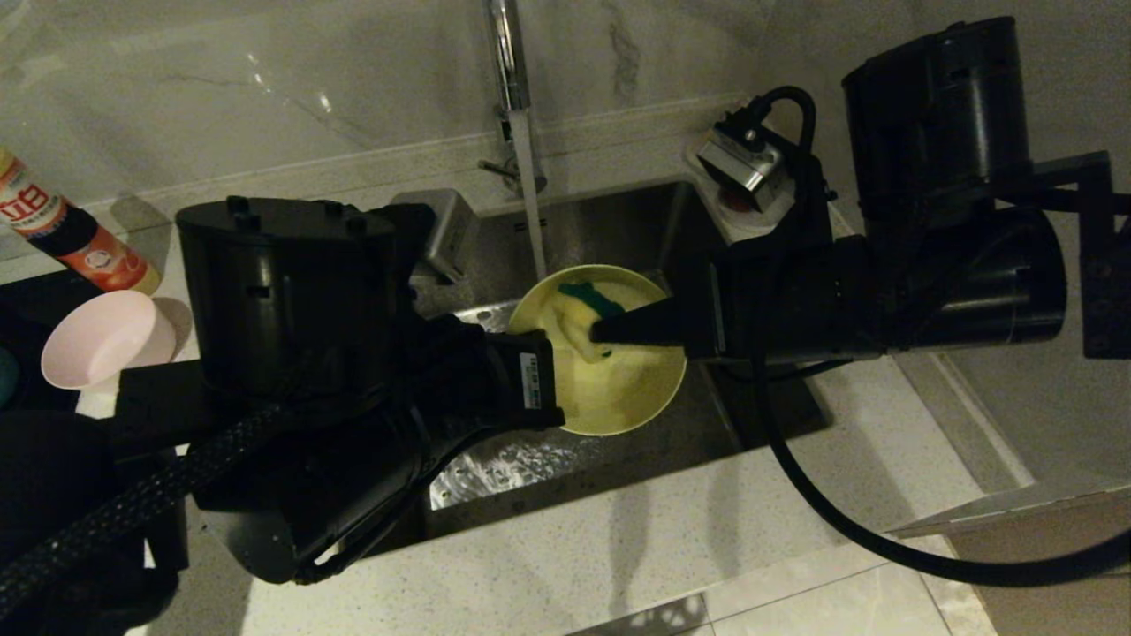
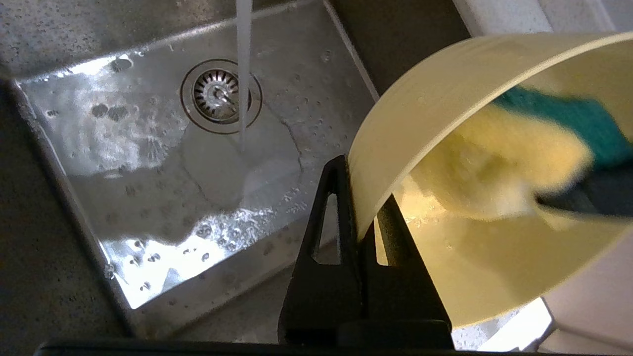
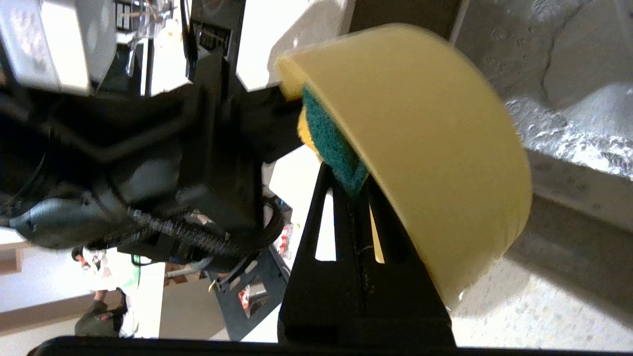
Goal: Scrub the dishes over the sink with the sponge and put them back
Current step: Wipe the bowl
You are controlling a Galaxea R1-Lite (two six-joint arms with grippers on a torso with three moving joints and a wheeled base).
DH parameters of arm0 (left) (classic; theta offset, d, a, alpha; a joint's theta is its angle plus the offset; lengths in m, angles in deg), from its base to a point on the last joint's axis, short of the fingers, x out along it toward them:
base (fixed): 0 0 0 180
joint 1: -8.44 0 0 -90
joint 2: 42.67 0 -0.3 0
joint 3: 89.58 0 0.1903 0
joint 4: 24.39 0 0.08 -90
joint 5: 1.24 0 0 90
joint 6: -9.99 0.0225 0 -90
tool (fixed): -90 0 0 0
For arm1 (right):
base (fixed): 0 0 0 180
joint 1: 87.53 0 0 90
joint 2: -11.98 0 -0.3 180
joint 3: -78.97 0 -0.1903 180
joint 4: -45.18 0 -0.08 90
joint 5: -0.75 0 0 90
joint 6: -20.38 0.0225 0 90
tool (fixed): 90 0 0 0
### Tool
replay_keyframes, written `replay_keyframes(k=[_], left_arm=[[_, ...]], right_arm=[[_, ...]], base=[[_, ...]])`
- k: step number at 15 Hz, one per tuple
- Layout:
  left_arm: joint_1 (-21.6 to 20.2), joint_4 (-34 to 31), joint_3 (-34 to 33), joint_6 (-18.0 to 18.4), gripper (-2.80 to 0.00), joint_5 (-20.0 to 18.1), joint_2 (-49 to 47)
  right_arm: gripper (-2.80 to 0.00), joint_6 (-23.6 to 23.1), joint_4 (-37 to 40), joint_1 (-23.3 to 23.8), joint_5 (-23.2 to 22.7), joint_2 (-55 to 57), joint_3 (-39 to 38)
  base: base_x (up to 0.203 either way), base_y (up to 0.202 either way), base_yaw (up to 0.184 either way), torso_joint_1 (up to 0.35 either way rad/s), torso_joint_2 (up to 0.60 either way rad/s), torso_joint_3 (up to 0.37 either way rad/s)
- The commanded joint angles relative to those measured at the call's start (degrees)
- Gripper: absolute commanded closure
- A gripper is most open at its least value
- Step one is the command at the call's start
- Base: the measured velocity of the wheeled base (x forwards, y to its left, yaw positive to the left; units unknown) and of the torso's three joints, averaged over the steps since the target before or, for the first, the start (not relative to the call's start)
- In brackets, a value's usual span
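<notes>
The yellow bowl (image 1: 618, 380) is held tilted over the steel sink (image 1: 618, 221), its opening turned up toward the head camera. My left gripper (image 2: 363, 207) is shut on the bowl's rim (image 2: 376, 163), one finger outside the wall and one inside. From the right, my right gripper (image 1: 605, 331) reaches into the bowl, shut on the green and yellow sponge (image 1: 588, 309), which presses against the inner wall. The sponge's green face (image 3: 331, 143) pokes out between that gripper's fingertips and the bowl (image 3: 435, 148). A pale pink bowl (image 1: 102, 340) lies tipped on the counter at the far left.
Water runs from the chrome tap (image 1: 508, 62) down to the drain strainer (image 2: 220, 94). A red-labelled bottle (image 1: 62, 230) lies at the far left. A white plate with something red on it sits at the sink's back right corner. Speckled counter (image 1: 618, 548) fronts the basin.
</notes>
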Motion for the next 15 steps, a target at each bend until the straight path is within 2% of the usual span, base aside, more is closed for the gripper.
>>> replay_keyframes(k=[1, 5, 8, 15], left_arm=[[0.26, 2.5, -1.66, 0.03, 0.0, 0.0, 0.36], [0.45, 4.31, -2.71, -0.05, 0.0, -0.01, 0.36], [0.41, 4.33, -1.44, -0.16, 0.0, 0.25, 0.23], [-0.17, 3.9, -1.75, 0.28, 0.0, 0.61, 1.33]], right_arm=[[0.0, 0.23, 0.23, 0.32, -0.04, 1.6, 1.77], [0.0, 0.34, 1.31, -2.24, 0.06, 0.34, 2.85], [0.0, 0.44, 2.95, -3.3, 0.65, -1.68, 0.76], [0.0, 0.61, 2.79, -0.66, 0.64, -5.08, -4.14]], base=[[0.0, 0.0, 0.0, 0.0, 0.0, 0.0], [0.0, 0.0, 0.0, 0.0, 0.0, 0.0], [0.0, 0.0, 0.0, 0.0, 0.0, 0.0], [0.0, 0.0, 0.0, 0.0, 0.0, 0.0]])
